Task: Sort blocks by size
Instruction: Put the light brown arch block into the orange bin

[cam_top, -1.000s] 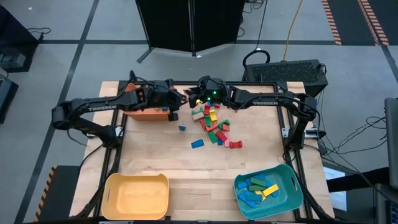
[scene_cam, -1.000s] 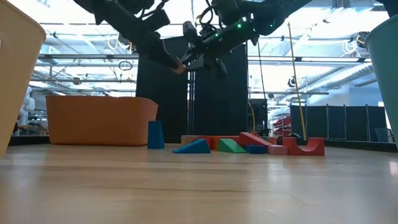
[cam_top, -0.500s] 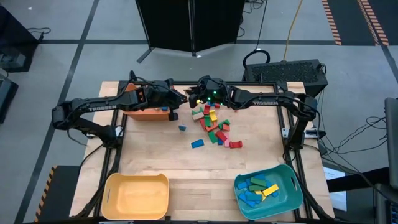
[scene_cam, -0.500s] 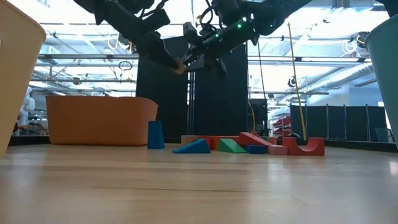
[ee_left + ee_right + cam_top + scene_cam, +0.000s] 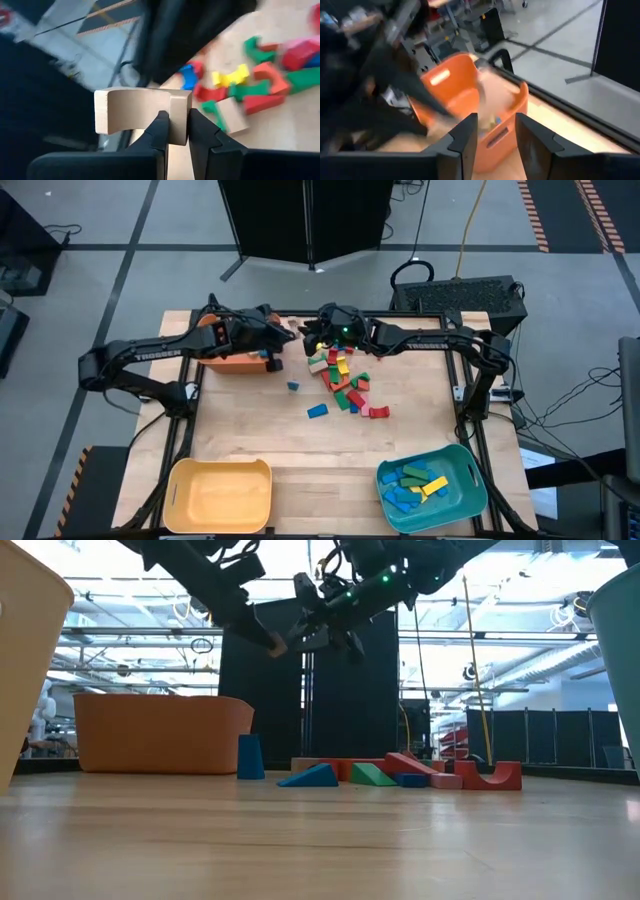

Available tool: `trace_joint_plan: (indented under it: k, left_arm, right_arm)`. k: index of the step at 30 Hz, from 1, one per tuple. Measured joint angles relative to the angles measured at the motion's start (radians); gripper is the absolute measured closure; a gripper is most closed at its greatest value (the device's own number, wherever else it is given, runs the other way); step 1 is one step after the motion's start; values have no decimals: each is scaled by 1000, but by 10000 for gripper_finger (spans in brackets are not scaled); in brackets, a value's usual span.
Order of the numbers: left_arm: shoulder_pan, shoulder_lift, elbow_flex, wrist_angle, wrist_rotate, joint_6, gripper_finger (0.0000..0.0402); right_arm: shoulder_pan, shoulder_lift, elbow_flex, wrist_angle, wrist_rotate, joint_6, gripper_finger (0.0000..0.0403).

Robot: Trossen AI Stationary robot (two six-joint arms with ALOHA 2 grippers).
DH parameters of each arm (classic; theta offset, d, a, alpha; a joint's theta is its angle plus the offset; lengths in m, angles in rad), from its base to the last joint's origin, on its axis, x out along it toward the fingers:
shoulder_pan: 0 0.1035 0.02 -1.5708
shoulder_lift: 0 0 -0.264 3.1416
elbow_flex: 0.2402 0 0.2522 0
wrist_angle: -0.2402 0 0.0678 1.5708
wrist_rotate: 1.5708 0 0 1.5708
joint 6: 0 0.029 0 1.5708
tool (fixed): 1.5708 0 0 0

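Note:
A heap of painted blocks [image 5: 345,385] lies on the table right of centre at the far side, with two blue ones [image 5: 317,411] loose nearer the middle. My left gripper [image 5: 175,127] is up in the air beside the orange bin [image 5: 235,355], shut on a plain pale wooden arch block [image 5: 135,110]. My right gripper [image 5: 495,130] hangs just right of it above the far end of the heap. Its fingers stand apart with nothing between them. In the low view both grippers [image 5: 272,643] [image 5: 312,628] are high above the table. My left gripper pinches one leg of the pale arch [image 5: 179,107], at that end of the block, between its two fingers. The rest of the arch sticks out sideways from the fingers. The block is lifted clear, high above the table.
A yellow bin [image 5: 220,495] stands at the near left. At the near right a teal bin [image 5: 432,485] holds several blue blocks and a yellow one. A blue block [image 5: 250,757] stands upright near the orange bin. Bare wood lies between the heap and the near bins.
My left gripper has drawn a little away from my right gripper toward the table's left and the orange bin, taking the pale block along. My right gripper has stayed where it was.

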Motion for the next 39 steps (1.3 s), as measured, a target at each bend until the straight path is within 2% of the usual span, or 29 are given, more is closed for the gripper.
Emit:
trace_joint_plan:
  k: [4,14,19,26,31,39]
  left_arm:
    - [8,-35,0,-76,-53,-35,368]
    - [105,-62,-2,-315,-47,-172,368]
    - [173,-60,-49,-319,0,-204,363]
    - [249,-61,-104,-311,60,-218,361]
    - [281,-61,-107,-319,62,-238,360]
    - [314,-61,-107,-370,63,-276,360]
  right_arm:
    - [-17,1,-2,-94,11,20,284]
    - [-54,1,-3,-397,70,109,283]
    - [-55,1,-3,-488,137,139,283]
    - [-56,1,-3,-552,143,177,284]
    - [-61,1,-3,-605,193,229,284]
    - [-75,76,-3,-657,186,299,284]
